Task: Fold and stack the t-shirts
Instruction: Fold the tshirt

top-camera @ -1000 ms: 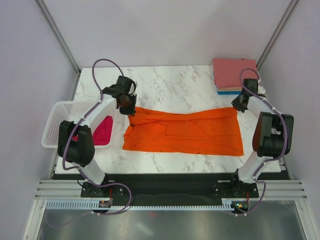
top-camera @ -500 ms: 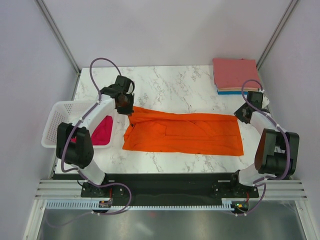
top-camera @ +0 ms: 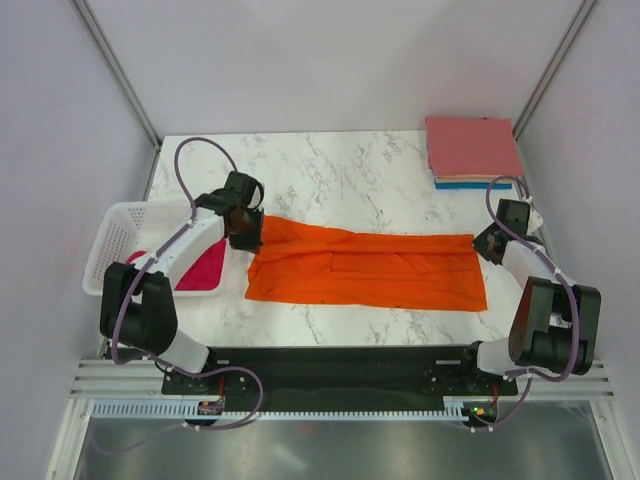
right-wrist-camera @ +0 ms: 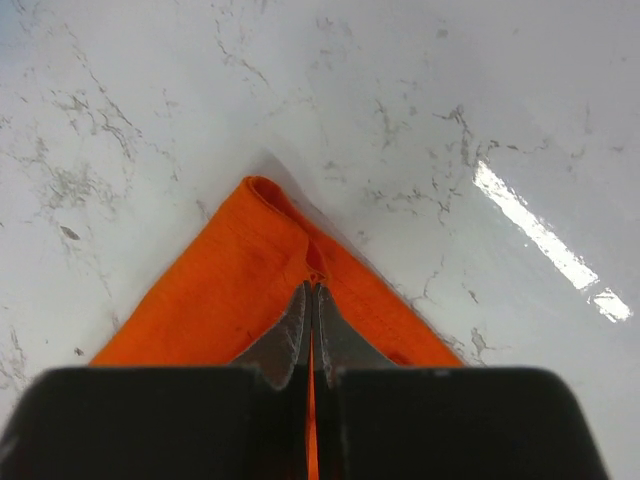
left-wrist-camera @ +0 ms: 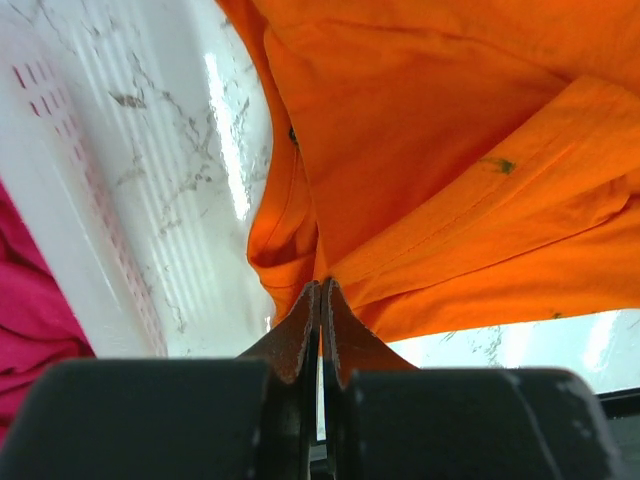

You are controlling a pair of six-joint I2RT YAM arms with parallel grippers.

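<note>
A bright orange t-shirt (top-camera: 365, 266) lies folded lengthwise into a long band across the marble table. My left gripper (top-camera: 250, 232) is shut on its far left corner; the left wrist view shows orange cloth (left-wrist-camera: 440, 190) pinched at the closed tips (left-wrist-camera: 321, 288). My right gripper (top-camera: 484, 240) is shut on the far right corner, where an orange fold (right-wrist-camera: 240, 290) meets its tips (right-wrist-camera: 312, 288). A magenta-pink t-shirt (top-camera: 205, 264) lies crumpled in the white basket (top-camera: 108, 245). Folded salmon-pink, peach and blue t-shirts form a stack (top-camera: 470, 148) at the back right.
The basket stands at the table's left edge, close beside my left arm. Its white wall (left-wrist-camera: 70, 230) and the magenta cloth (left-wrist-camera: 30, 320) show on the left of the left wrist view. Bare marble (top-camera: 340, 175) lies behind the orange shirt.
Both grippers have drawn the shirt's far edge toward the near side, so the orange band is narrower front to back. Both arms moved nearer and stayed shut.
</note>
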